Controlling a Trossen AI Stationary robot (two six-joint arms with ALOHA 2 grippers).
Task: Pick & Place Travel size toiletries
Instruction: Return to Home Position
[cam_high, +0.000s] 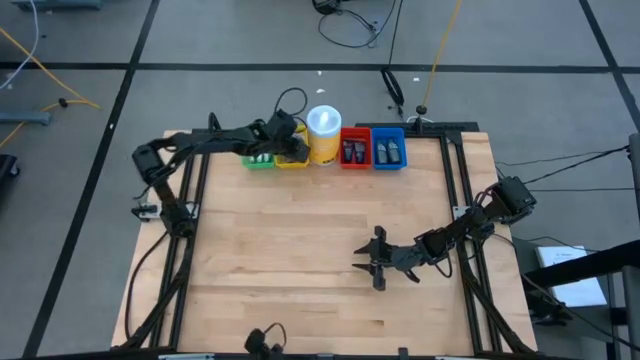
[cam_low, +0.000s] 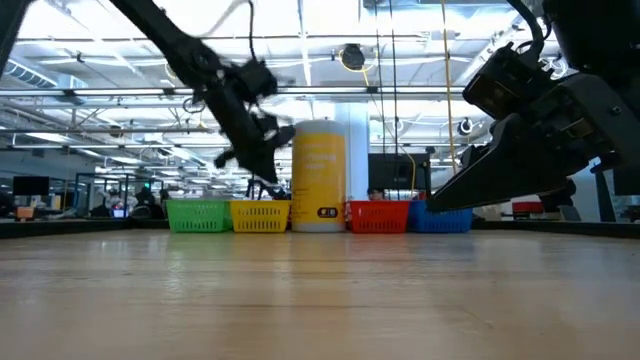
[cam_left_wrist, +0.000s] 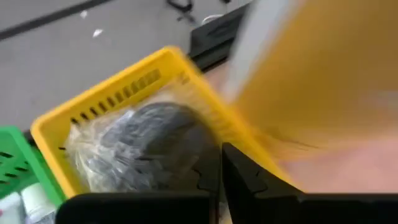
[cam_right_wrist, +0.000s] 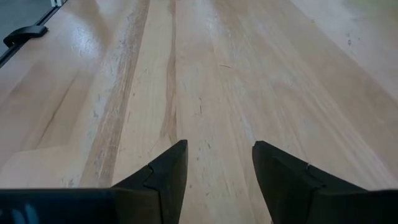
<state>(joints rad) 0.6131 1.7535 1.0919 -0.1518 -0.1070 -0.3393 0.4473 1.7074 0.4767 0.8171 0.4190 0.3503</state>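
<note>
My left gripper (cam_high: 290, 148) hovers over the yellow bin (cam_high: 293, 160) at the table's far edge, with its fingers (cam_left_wrist: 249, 180) together and nothing between them. In that bin lie dark round discs (cam_left_wrist: 149, 149) wrapped in clear plastic. The green bin (cam_high: 260, 160) holds little white tubes (cam_left_wrist: 28, 200). Small dark grey bottles sit in the red bin (cam_high: 355, 150) and the blue bin (cam_high: 388, 150). My right gripper (cam_right_wrist: 217, 163) is open and empty, low over bare wood at the table's right middle (cam_high: 360, 258).
A white cylindrical container with a yellow base (cam_high: 323, 133) stands between the yellow and red bins, close beside my left gripper. All the bins line the far edge. The wooden table top (cam_high: 280, 250) spreads wide between the bins and the near edge.
</note>
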